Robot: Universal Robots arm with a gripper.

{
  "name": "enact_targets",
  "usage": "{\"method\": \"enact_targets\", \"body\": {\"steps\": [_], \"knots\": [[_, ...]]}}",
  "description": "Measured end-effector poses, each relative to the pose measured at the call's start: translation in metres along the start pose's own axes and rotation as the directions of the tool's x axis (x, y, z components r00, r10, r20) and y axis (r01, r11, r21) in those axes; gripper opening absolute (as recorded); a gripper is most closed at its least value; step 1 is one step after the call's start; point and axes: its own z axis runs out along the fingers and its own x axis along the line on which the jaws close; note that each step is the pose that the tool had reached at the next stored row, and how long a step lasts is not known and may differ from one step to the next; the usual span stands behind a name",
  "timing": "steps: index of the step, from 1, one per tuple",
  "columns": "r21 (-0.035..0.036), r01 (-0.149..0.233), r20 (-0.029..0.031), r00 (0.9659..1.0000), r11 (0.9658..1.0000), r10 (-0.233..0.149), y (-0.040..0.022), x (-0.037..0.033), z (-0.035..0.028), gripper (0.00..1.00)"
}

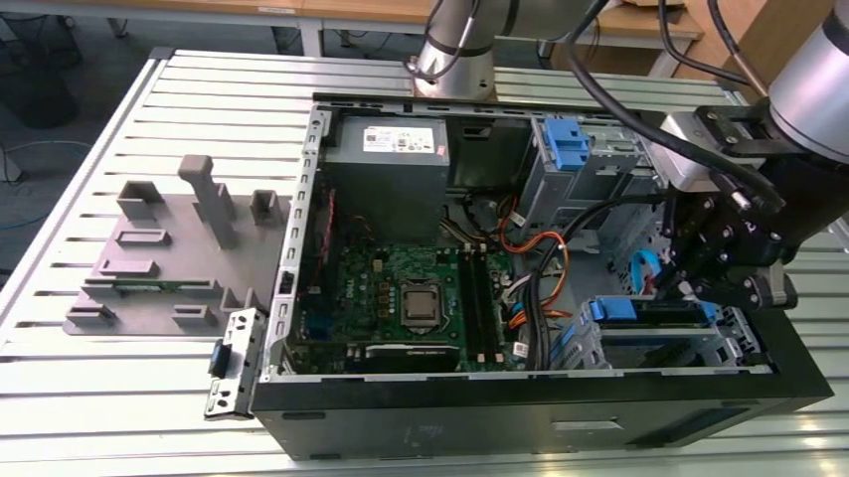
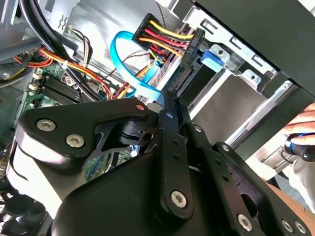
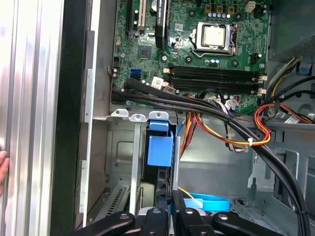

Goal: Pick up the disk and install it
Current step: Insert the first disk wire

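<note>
The disk (image 1: 646, 310), with its blue carrier frame, sits in the drive bay at the case's front corner, on the exterior view's right. In the first wrist view the disk (image 3: 160, 150) stands edge-on in the bay, blue tab outward. In the second wrist view a plug with red and yellow wires sits at the disk's (image 2: 186, 73) end. My gripper (image 1: 703, 293) hangs over the bay's right end. Its black fingers come together at the disk's near end in both wrist views, gripper (image 2: 170, 101) and gripper (image 3: 165, 196) shut. Nothing is visibly pinched between them.
The open computer case (image 1: 531, 422) lies on a slatted metal table (image 1: 119, 397). Inside are the motherboard (image 1: 398, 298), the grey power-supply box (image 1: 388, 149), a tall blue clip (image 1: 567, 144) and cable bundles (image 3: 221, 118). A grey fixture (image 1: 159, 258) lies at left. A person's hand (image 2: 301, 123) is beside the case.
</note>
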Motion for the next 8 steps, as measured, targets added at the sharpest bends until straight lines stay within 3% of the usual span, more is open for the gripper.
{"method": "enact_targets", "body": {"steps": [8], "knots": [[0.0001,0.000,0.0000,1.0000,1.0000,0.000,0.0002,0.0000,0.0026,0.16]]}}
